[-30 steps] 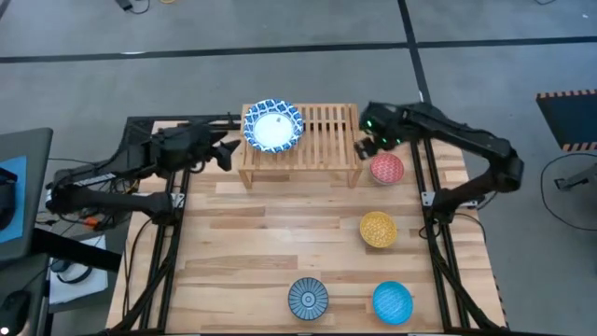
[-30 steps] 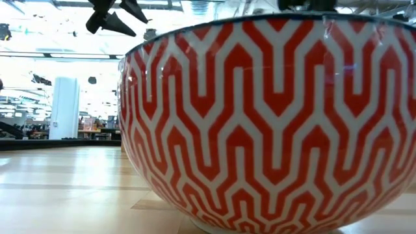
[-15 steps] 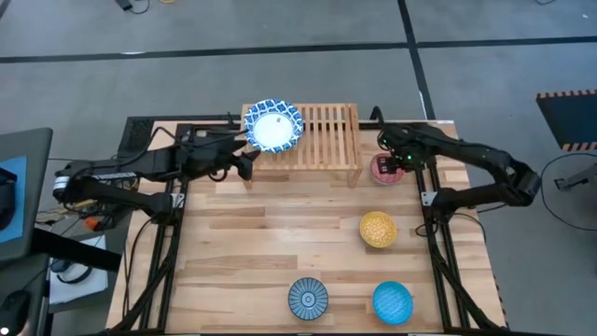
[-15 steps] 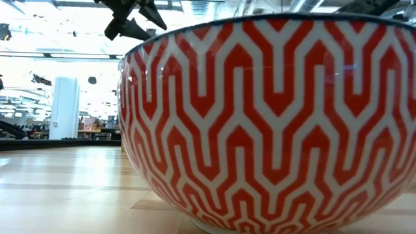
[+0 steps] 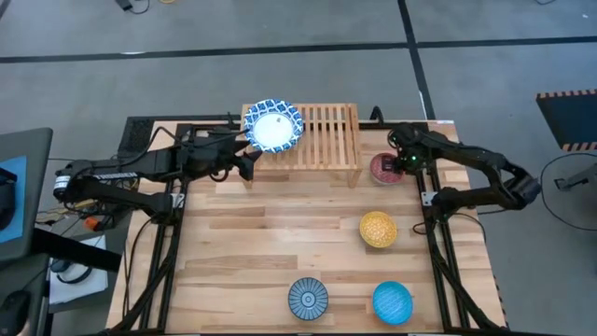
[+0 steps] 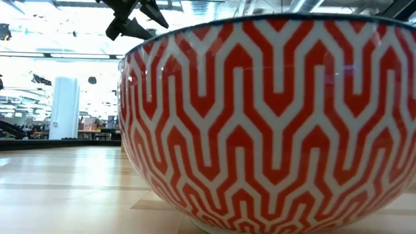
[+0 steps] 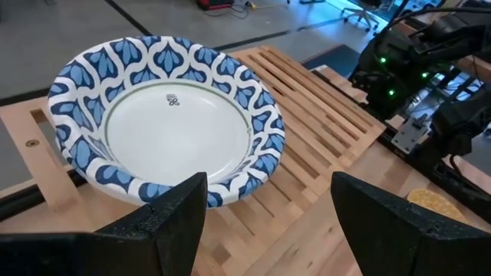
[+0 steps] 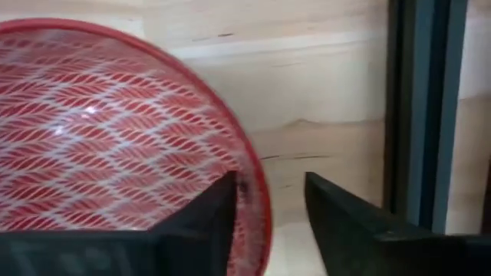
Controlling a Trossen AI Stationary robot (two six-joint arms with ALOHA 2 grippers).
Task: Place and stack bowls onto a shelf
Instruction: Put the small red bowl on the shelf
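A wide blue-and-white bowl (image 5: 273, 125) (image 7: 165, 123) sits on the left end of the slatted wooden shelf (image 5: 326, 131). My left gripper (image 5: 244, 166) (image 7: 268, 222) is open, just off the shelf's near left corner, facing that bowl. The red bowl (image 5: 384, 168) (image 8: 100, 138) stands on the table at the shelf's right end; its red-and-white outer wall (image 6: 273, 117) fills the low view. My right gripper (image 5: 399, 164) (image 8: 268, 222) is open over the bowl's right rim, one finger inside and one outside. My right gripper comes from above at the red bowl's right rim (image 8: 257, 192). The inner finger (image 8: 215, 215) lies close against the rim's inside and the outer finger (image 8: 345, 222) stands apart from it. Whether the inner finger touches, I cannot tell. The bowl rests on the table.
A yellow bowl (image 5: 378, 229) stands mid-right on the table, with a blue radial-striped bowl (image 5: 307, 298) and a plain blue bowl (image 5: 392, 301) near the near edge. A black frame rail (image 8: 422, 115) runs just right of the red bowl. The shelf's middle and right slats are bare.
My left gripper has moved toward the table's right, up to the shelf's near left corner, and then stayed. My right gripper has moved from the shelf's right end toward the near-right and down onto the red bowl's rim. No bowl has moved.
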